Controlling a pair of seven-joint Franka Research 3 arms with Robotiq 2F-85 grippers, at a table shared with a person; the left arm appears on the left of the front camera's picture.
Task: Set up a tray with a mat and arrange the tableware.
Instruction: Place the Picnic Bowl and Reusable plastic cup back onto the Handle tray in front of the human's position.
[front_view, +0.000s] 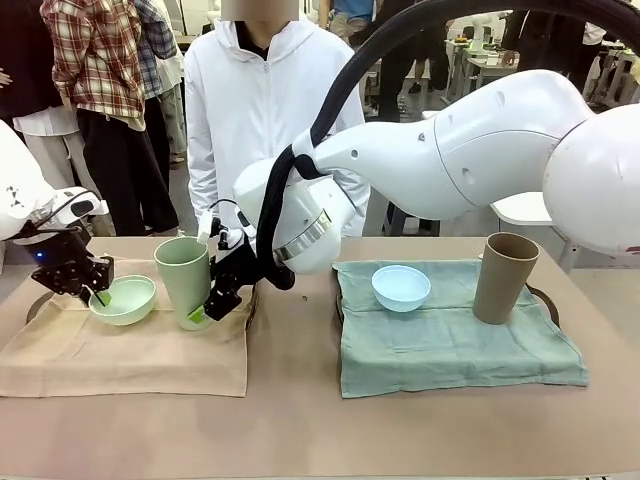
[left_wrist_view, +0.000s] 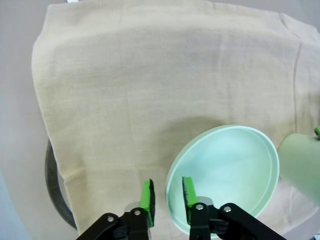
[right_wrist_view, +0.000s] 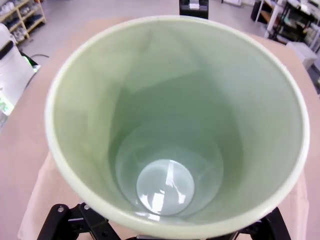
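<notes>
On the tabletop lie 2 trays, each covered by a mat: a beige mat toward 9 o'clock and a green mat toward 3 o'clock. The left pincer sits at the 9 o'clock edge of the pale green bowl, its fingers a little apart with the bowl's rim between them; the left wrist view shows 1 green pad inside the rim and the other outside, though whether they press the rim I cannot tell. The bowl rests on the beige mat, and a dark tray rim peeks out past the cloth's edge. The right pincer pinches the pale green cup low on its 3 o'clock side; the cup leans slightly, its base at the mat just beside the bowl. On the green mat, the light blue bowl sits near 10 o'clock and the brown cup stands upright toward 2 o'clock, well apart. A person in a white jacket stands at 12 o'clock beyond the tabletop.
</notes>
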